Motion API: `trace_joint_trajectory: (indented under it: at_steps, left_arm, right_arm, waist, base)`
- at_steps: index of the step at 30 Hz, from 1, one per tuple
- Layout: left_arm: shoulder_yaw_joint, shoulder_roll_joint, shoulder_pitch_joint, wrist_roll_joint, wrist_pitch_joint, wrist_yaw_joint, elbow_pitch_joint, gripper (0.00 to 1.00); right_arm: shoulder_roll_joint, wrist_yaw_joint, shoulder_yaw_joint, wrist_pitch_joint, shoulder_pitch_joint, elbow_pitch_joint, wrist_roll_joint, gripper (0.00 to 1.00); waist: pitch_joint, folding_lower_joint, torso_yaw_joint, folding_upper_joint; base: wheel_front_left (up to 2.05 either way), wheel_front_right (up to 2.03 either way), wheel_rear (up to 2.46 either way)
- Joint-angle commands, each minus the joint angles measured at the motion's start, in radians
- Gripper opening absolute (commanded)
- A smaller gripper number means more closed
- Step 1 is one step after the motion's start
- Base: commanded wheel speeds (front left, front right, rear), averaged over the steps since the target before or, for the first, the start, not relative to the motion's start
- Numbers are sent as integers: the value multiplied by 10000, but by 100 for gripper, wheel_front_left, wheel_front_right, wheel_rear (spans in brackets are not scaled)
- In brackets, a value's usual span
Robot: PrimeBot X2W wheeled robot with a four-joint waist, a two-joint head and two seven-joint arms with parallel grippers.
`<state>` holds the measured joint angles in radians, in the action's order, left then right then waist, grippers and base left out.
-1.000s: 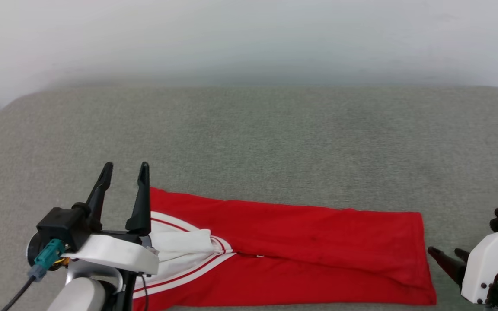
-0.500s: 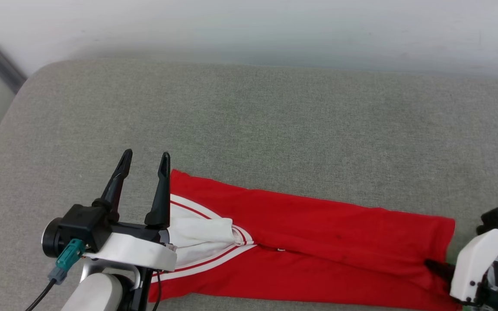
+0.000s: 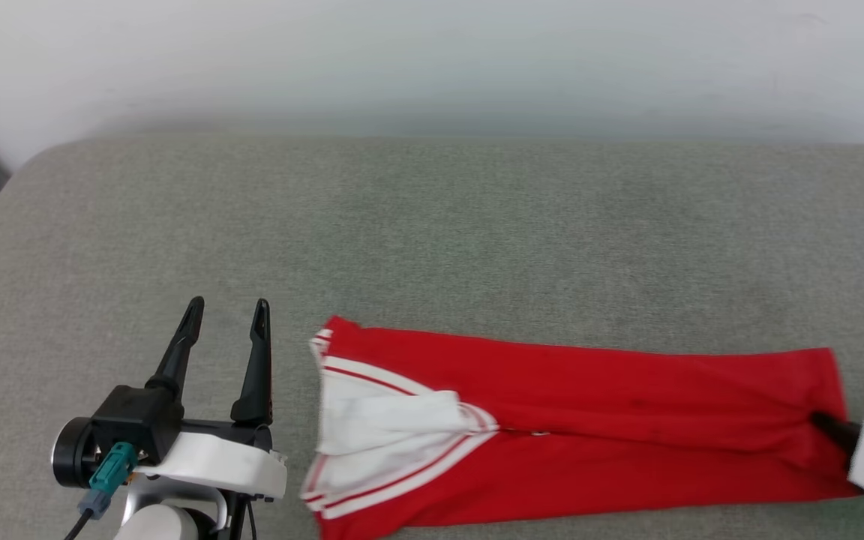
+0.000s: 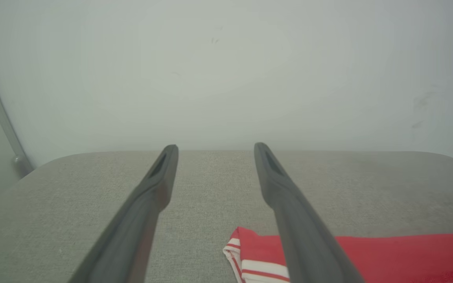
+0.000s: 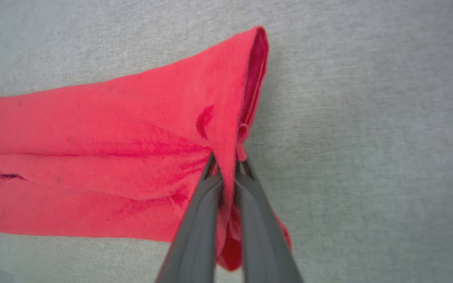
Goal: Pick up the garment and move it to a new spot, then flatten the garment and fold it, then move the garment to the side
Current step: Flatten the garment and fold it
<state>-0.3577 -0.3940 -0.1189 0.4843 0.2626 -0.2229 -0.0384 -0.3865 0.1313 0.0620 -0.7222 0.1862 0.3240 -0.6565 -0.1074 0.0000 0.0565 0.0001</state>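
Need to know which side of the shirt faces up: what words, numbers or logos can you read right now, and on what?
None can be read.
The shirt shows plain red cloth and a white sleeve with striped trim, no lettering.
The grey cushion and the wall carry no text.

The garment is lying lengthwise, left to right, across the near part of the tabletop, its sleeved end toward the left. The left gripper is hanging just left of that end, apart from the cloth, its fingers pointing away toward the wall, which is standing behind the tabletop's far edge. The right gripper is sitting at the garment's right end, its fingers pinching a fold of that edge between them.
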Motion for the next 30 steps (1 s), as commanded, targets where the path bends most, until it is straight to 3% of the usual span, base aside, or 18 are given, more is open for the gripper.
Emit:
trace_joint_trajectory:
  at_steps: [1,4,9,14,18,23,30]
  left_arm:
    - [-4,-7,122,-49,-12,-70,-7,100]
    - [-24,3,165,-53,-15,-124,-22,100]
    - [-64,22,255,-29,-10,-142,-1,100]
    - [-101,11,320,23,-67,-173,24,100]
    - [-169,-15,354,38,-132,-171,2,100]
    - [-328,4,239,34,-286,-109,4,100]
    - [-523,86,51,27,-442,-51,27,100]
  right_arm:
    - [-154,-9,552,-18,49,55,176,0]
    - [-119,-11,1541,-91,-8,43,485,0]
    - [793,-8,3044,-863,133,157,-184,0]
    - [2451,-8,3948,-2686,436,-76,-2175,0]
    - [3170,-8,4255,-3976,595,-275,-3614,0]
    - [3392,-8,3665,-4758,803,202,-5339,0]
    - [3376,-8,710,-3533,1044,956,-7291,0]
  waist:
    - [54,0,-161,-1]
    - [71,0,-300,-1]
    - [153,0,-444,-1]
    - [309,0,-521,-1]
    - [408,0,-510,-1]
    - [506,0,-344,-1]
    - [507,0,65,-1]
  base:
    - [0,0,0]
    - [0,0,0]
    - [0,0,0]
    - [0,0,0]
    - [0,0,0]
    - [0,0,0]
    - [0,0,0]
